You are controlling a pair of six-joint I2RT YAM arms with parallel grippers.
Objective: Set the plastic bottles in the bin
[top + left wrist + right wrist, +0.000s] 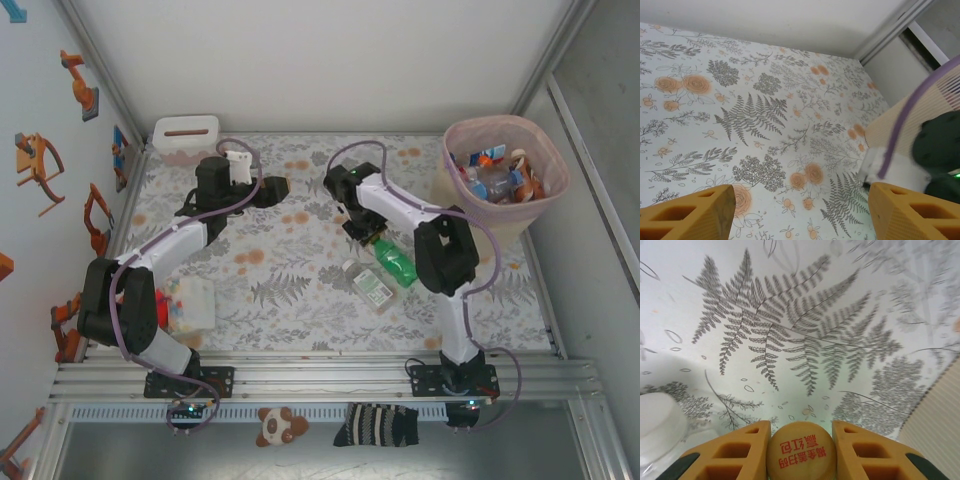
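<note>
One bottle point(800, 456) inside right tool point(800, 429)

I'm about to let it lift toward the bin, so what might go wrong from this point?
The right hand pinches only the round orange cap, seemingly the green bottle's; lifted, the bottle may swing or slip out. The clear bottle lies right beside it and might get nudged and roll. The bin already holds many bottles, so a drop near the rim might bounce out.
</note>
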